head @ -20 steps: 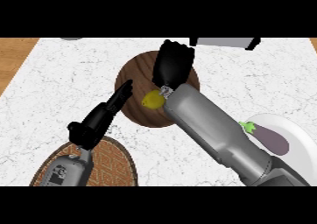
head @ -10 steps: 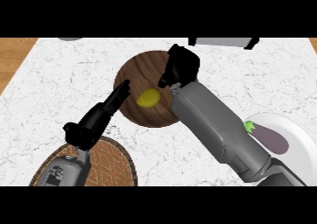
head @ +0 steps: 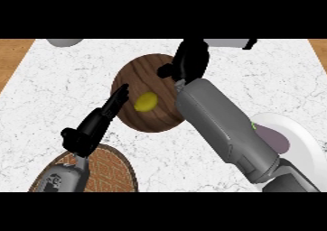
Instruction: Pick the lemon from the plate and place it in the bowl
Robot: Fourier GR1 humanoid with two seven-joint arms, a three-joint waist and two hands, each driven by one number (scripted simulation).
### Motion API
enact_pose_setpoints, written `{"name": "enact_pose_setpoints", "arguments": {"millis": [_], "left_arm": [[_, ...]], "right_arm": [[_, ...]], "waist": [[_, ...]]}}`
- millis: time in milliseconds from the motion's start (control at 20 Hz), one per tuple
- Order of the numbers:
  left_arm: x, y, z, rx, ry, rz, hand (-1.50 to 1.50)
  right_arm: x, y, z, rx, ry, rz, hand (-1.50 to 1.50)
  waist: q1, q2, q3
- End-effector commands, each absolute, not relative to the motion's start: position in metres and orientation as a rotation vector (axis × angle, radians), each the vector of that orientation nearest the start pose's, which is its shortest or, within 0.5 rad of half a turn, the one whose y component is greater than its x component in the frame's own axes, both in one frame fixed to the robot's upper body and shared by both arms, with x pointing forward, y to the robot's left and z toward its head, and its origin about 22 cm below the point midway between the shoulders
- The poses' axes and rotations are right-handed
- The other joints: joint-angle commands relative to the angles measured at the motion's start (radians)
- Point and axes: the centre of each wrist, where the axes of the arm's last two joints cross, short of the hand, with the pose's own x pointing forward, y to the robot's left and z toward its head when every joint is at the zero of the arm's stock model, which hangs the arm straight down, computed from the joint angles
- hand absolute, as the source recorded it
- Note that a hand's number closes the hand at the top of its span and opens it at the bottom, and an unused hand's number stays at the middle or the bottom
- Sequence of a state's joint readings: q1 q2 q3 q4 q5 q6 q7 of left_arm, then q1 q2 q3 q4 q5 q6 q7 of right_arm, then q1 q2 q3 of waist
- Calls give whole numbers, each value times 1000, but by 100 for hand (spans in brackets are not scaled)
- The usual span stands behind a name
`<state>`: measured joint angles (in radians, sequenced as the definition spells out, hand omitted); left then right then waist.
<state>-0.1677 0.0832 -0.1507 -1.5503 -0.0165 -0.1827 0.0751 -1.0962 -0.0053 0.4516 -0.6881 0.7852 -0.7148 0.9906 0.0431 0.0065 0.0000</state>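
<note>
- At far left, bare wood (head: pixel 5 67) shows beside the white marble bench (head: pixel 53 99); a grey rounded thing (head: pixel 65 42) is cut off at the top edge.
- Lower left: round brick-patterned mat (head: pixel 109 169) on the bench, partly under the left forearm.
- left hand (head: pixel 93 128) hangs above the bench, fingers (head: pixel 118 97) straight and relaxed, gripping nothing; tips reach the bowl's left rim. Nearly same pose as 0.5 s ago.
- Centre: dark wooden bowl (head: pixel 136 74) on the bench, lemon (head: pixel 146 102) lying loose inside it, free of both hands.
- Change: 1.0 s ago the lemon sat right under the right hand near the bowl's middle; 0.5 s ago it was already apart from it; now it rests lower-middle in the bowl.
- right hand (head: pixel 189 61) has moved up to the bowl's upper right rim, away from the lemon; fingers slack and pointing up, thumb out to the left, holding nothing.
- Top, right of centre: a grey and white object (head: pixel 226 43), partly hidden behind the hand.
- Right: white plate (head: pixel 303 149) at the bench edge, carrying a purple eggplant (head: pixel 273 137) with a green tip; the right forearm overlaps both.
</note>
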Motion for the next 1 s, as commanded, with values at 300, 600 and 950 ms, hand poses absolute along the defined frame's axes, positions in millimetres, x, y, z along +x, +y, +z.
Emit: {"name": "enact_pose_setpoints", "arguments": {"millis": [300, 600, 950], "left_arm": [[266, 201, 35, -154, -1573, -347, 0], [259, 226, 33, -137, -1585, -342, 0], [268, 195, 40, -148, -1584, -361, 0]], "right_arm": [[390, -74, 94, -994, -1389, -115, -150], [334, -125, 61, -1002, -1444, -180, -150], [247, -183, 56, -926, -1449, -171, -150]], "waist": [[-67, -16, 1], [-85, -21, 0], [-71, -12, 0]]}}
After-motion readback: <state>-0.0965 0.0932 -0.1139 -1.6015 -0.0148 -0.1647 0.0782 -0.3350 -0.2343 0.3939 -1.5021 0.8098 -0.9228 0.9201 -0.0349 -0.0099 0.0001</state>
